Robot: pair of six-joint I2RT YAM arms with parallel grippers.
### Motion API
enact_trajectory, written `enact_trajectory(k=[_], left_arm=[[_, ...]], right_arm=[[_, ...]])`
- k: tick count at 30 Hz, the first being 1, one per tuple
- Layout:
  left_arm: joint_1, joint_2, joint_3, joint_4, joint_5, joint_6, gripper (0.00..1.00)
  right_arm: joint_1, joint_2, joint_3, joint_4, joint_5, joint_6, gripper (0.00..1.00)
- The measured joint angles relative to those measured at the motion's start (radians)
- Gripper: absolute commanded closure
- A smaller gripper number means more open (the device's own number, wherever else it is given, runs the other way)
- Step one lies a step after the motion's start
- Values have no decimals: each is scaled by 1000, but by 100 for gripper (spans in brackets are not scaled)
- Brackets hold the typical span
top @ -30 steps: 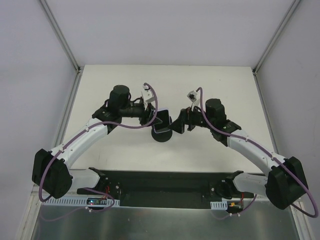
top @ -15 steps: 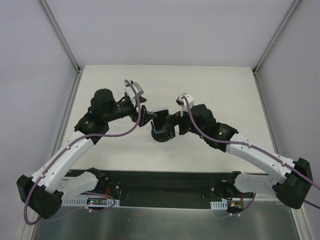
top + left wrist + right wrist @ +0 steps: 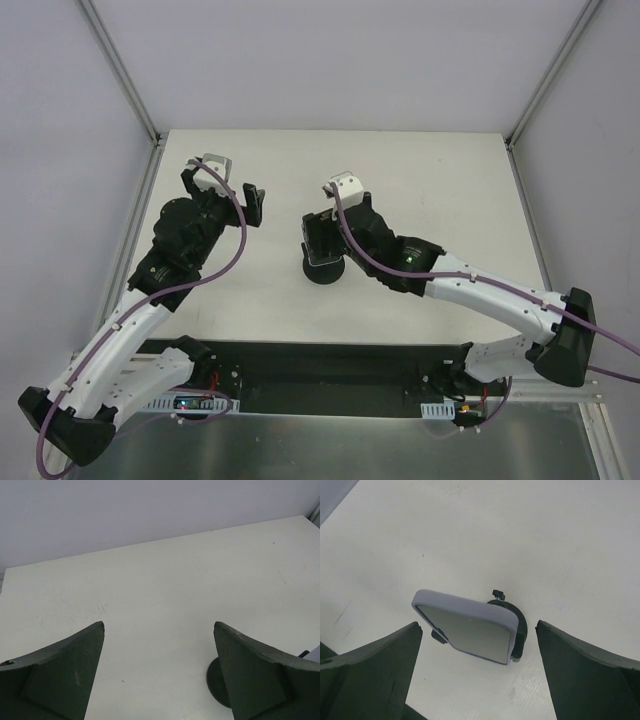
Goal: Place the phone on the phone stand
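While the black two-finger L gripper point(image 3: 222, 192) hangs over the L part of the flat white table point(image 3: 450, 180), its jaws stand wide apart w/ nothing between them. L wrist view: bare tabletop and part of the stand's disc base between the dark wedge-shaped fingers point(image 3: 65, 670). This gripper is well apart from the stand.

Approx. mid-table sits the small black phone stand w/ round disc base point(image 3: 325, 274). The flat black smartphone w/ pale lavender rim point(image 3: 467, 625) rests on it, tilted and propped clear of the tabletop. R wrist view: black bits of the stand poke out at the phone's top edge and lower L corner, and the disc base shows behind its R side.

Just right of that, the black two-finger R gripper point(image 3: 322, 232) hovers directly over phone and stand, jaws spread wide. One finger sits on either side of the phone w/ clear gaps, touching neither phone nor stand. The white R arm point(image 3: 480, 290) runs off toward the near R corner.
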Motion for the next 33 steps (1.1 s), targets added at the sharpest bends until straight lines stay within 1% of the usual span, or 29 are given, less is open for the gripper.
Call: enact_trajectory(k=[7, 18, 23, 24, 25, 27, 31, 33], left_arm=[[0, -29, -9, 0, -43, -22, 11], [-2, -38, -13, 1, -63, -24, 11], [-9, -39, -14, 1, -64, -24, 11], [-9, -39, -14, 1, -64, -24, 11], [-9, -39, -14, 1, -64, -24, 11], [-9, -39, -14, 1, -64, -24, 11], [-10, -39, -14, 1, -66, -24, 12], [-15, -40, -14, 1, -66, -24, 12]], right_arm=[[22, 82, 86, -49, 108, 58, 0], [89, 128, 124, -86, 179, 100, 0], [109, 212, 243, -190, 290, 196, 0], [113, 229, 265, -208, 310, 213, 1], [116, 244, 282, -229, 328, 227, 6], [121, 267, 306, -261, 357, 246, 9], [122, 284, 316, -305, 398, 277, 17], [123, 285, 316, -315, 411, 286, 18]])
